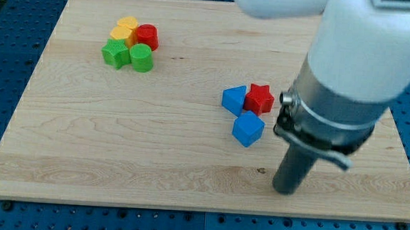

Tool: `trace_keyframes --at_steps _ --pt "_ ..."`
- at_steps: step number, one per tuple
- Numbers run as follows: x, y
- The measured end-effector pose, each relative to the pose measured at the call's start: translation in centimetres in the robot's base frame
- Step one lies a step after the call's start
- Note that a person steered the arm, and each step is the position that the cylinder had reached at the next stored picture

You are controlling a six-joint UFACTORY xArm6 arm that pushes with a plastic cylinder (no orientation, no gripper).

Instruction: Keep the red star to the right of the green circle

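Observation:
The red star (259, 98) lies right of the board's middle, touching a blue triangle-like block (234, 100) on its left, with a blue cube (248, 128) just below them. The green circle (141, 57) sits in a cluster at the view's upper left, far left of the red star. My tip (284, 190) rests on the board below and to the right of the red star and the blue cube, apart from both.
The upper-left cluster also holds a green star (114, 54), a red round block (147, 36) and two yellow blocks (124, 30). The wooden board (81, 150) lies on a blue perforated table. The arm's white body covers the view's upper right.

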State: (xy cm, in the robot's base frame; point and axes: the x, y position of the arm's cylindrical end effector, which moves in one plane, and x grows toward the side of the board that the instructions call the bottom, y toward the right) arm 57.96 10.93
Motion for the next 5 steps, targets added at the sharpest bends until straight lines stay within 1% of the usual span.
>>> trace_keyframes --at_steps 1,2,3,4,5 --pt "-3.9 0.0" --pt "-5.6 2.5" --pt "-7.4 2.9" --pt "-10.2 0.9" --pt "-12.4 -2.8"
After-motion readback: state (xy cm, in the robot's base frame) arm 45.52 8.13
